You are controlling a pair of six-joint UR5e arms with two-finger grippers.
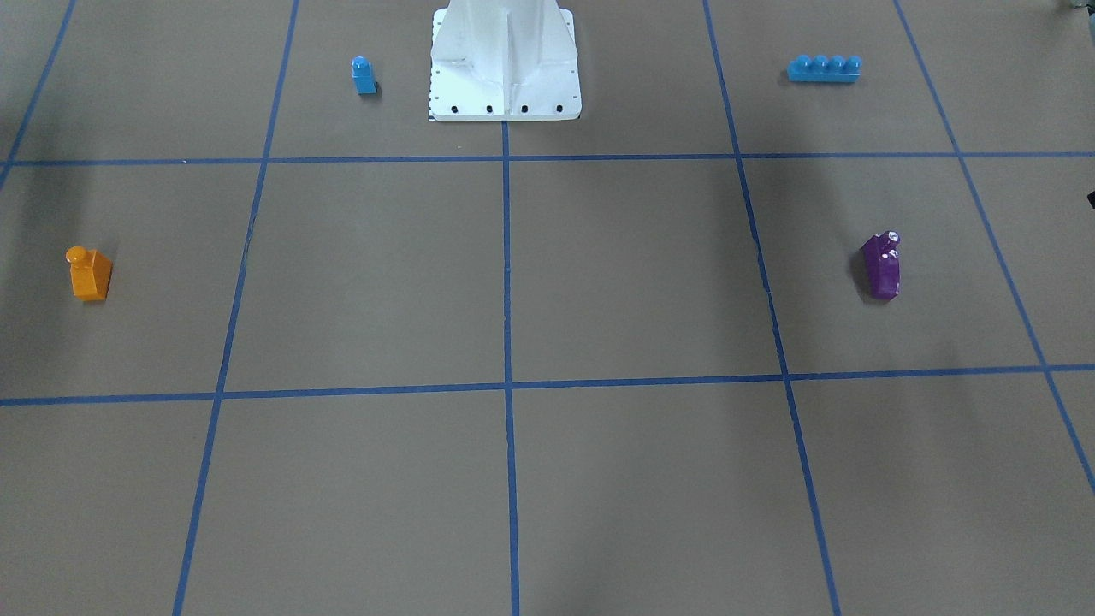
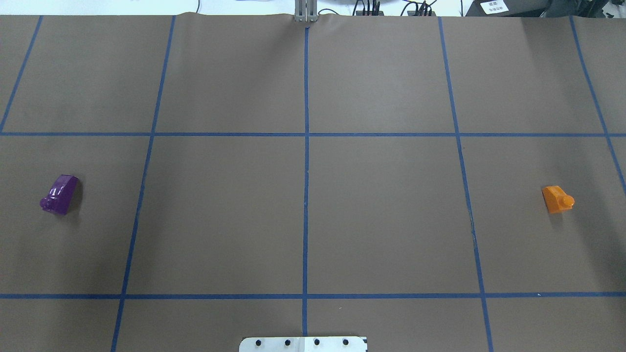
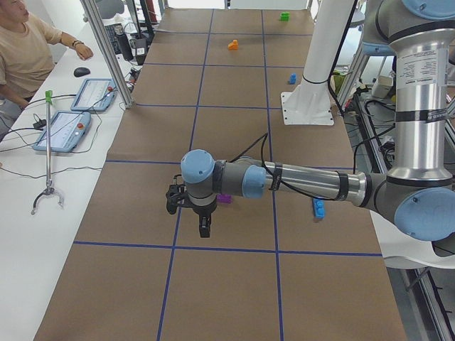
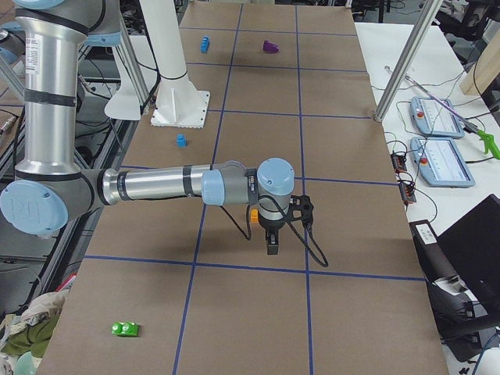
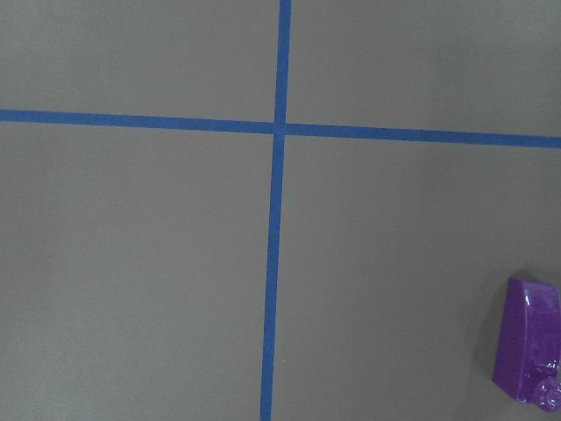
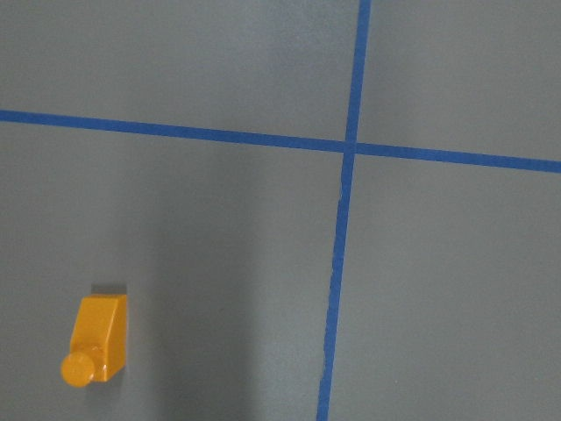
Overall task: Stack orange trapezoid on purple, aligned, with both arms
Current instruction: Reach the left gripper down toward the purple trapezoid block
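Observation:
The orange trapezoid [image 1: 89,274] stands on the brown table on the robot's right side; it also shows in the overhead view [image 2: 557,199] and the right wrist view [image 6: 96,339]. The purple brick [image 1: 881,266] lies on the robot's left side, and also shows in the overhead view [image 2: 59,194] and at the left wrist view's lower right edge [image 5: 529,353]. My left gripper [image 3: 204,231] hangs above the table close to the purple brick [image 3: 225,199]. My right gripper [image 4: 271,248] hangs close to the orange trapezoid [image 4: 254,212]. Both show only in side views, so I cannot tell whether they are open or shut.
A small blue single-stud brick [image 1: 364,75] and a long blue four-stud brick [image 1: 824,68] stand either side of the white pedestal [image 1: 505,60]. A green brick [image 4: 125,329] lies near the right end. An operator [image 3: 28,50] and tablets [image 3: 62,131] are at the side bench.

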